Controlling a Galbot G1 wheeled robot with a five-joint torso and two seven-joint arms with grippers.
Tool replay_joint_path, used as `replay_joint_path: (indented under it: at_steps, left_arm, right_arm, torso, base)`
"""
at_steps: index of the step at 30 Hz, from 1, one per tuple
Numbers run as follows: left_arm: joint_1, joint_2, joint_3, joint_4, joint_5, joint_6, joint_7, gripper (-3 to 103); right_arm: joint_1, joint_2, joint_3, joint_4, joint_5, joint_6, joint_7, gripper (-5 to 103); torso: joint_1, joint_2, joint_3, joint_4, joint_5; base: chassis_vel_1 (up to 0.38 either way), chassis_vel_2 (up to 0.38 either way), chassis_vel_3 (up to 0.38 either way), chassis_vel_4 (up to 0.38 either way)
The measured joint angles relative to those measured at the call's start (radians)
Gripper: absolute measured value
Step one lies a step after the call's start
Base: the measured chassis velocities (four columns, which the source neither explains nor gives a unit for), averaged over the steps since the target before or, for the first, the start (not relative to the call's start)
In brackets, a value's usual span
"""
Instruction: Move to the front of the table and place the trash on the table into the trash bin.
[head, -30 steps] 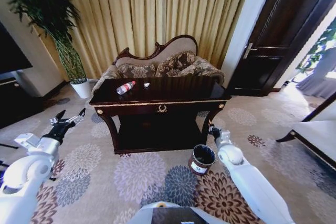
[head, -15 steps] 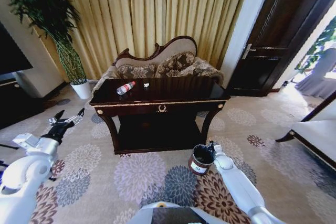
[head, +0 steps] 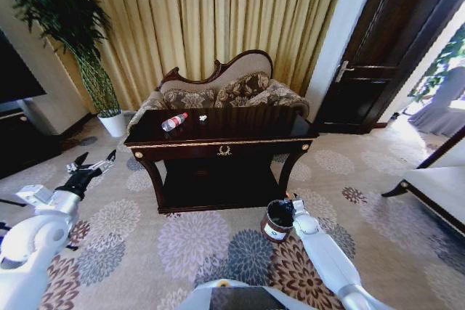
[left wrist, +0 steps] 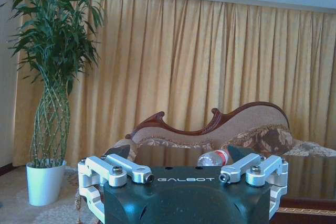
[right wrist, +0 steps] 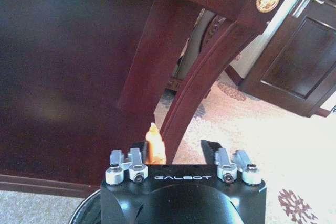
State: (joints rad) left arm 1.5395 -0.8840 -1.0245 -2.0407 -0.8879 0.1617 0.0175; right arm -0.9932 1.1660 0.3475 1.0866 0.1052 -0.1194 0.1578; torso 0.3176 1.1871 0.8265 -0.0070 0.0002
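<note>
Down low by the table's front right leg: right gripper (head: 288,203), hanging just over the mouth of the small round dark-brown trash bin (head: 272,232). Fingers well apart in the right wrist view, with a small orange piece (right wrist: 154,143) leaning on one finger only, not pinched across. Light scrap by the look of it, likely to drop at the slightest nudge; black rim of the bin (right wrist: 86,209) right underneath.

Out to the left of the table, over the carpet: left gripper (head: 91,168), held somewhat above tabletop height, spread wide, nothing in it.

Up on the dark glossy wooden table with gold trim (head: 218,141), toward the back left: clear plastic bottle with red cap and red-white label (head: 174,121), lying on its side, and just beside it a small white crumpled scrap (head: 203,117). Probably an empty bottle, so light, thin-walled, smooth and prone to roll on that polished top; best taken across the labelled middle. Scrap soft and tiny, needing a fine pinch.

Plenty of open tabletop around both. Tighter below, with the curved leg and lower shelf close to the bin; open carpet on the near side.
</note>
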Motion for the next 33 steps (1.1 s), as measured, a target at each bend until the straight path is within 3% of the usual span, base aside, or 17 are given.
replay_joint_path:
  at_steps: [6, 8, 10, 13, 23, 25, 28, 33]
  left_arm:
    - [0.0, -0.003, 0.001, -0.001, 0.0, -0.001, 0.007, 100]
    - [0.0, -0.003, 0.0, -0.002, 0.0, -0.001, 0.007, 100]
    - [0.001, -0.001, -0.004, -0.002, -0.002, -0.002, 0.008, 100]
    - [0.003, 0.0, -0.007, -0.002, -0.003, -0.002, 0.009, 100]
    - [0.004, 0.0, -0.006, -0.002, -0.003, -0.004, 0.01, 100]
    - [0.005, 0.0, -0.006, -0.002, -0.003, -0.004, 0.01, 100]
    - [0.009, -0.001, -0.005, -0.002, -0.001, -0.004, 0.01, 100]
    - [0.012, 0.001, -0.006, -0.002, 0.0, -0.005, 0.01, 100]
  right_arm:
    - [-0.005, 0.0, 0.002, 0.012, 0.002, 0.008, 0.021, 85]
    - [-0.005, 0.0, 0.002, 0.012, 0.002, 0.009, 0.024, 85]
    - [-0.004, 0.003, 0.002, 0.012, 0.002, 0.01, 0.027, 95]
    - [0.0, 0.006, 0.002, 0.012, 0.002, 0.012, 0.029, 100]
    - [0.016, 0.021, 0.002, -0.001, 0.019, 0.005, 0.031, 103]
    - [0.02, 0.023, 0.001, 0.002, 0.066, -0.012, 0.03, 100]
    - [0.036, 0.042, -0.002, 0.023, 0.268, -0.111, 0.081, 87]
    - [0.059, 0.066, 0.008, -0.003, 0.351, -0.14, 0.119, 85]
  torso:
    - [0.0, 0.0, 0.0, 0.0001, 0.0001]
    - [0.0, 0.0, 0.0, 0.0001, 0.0001]
    - [0.0, 0.0, 0.0, 0.0001, 0.0002]
    - [0.0, 0.0, 0.0, 0.0002, 0.0002]
    - [0.0, 0.0, 0.0, 0.0001, 0.0001]
    - [0.0, 0.0, 0.0, 0.0001, 0.0]
    - [0.0, 0.0, 0.0, 0.0002, 0.0]
    - [0.0, 0.0, 0.0, 0.0003, 0.0]
  base:
    - [0.0, 0.0, 0.0, 0.0]
    - [0.0, 0.0, 0.0, 0.0]
    - [0.0, 0.0, 0.0, 0.0]
    - [0.0, 0.0, 0.0, 0.0]
    - [0.0, 0.0, 0.0, 0.0]
    - [0.0, 0.0, 0.0, 0.0]
    - [0.0, 0.0, 0.0, 0.0]
    - [0.0, 0.0, 0.0, 0.0]
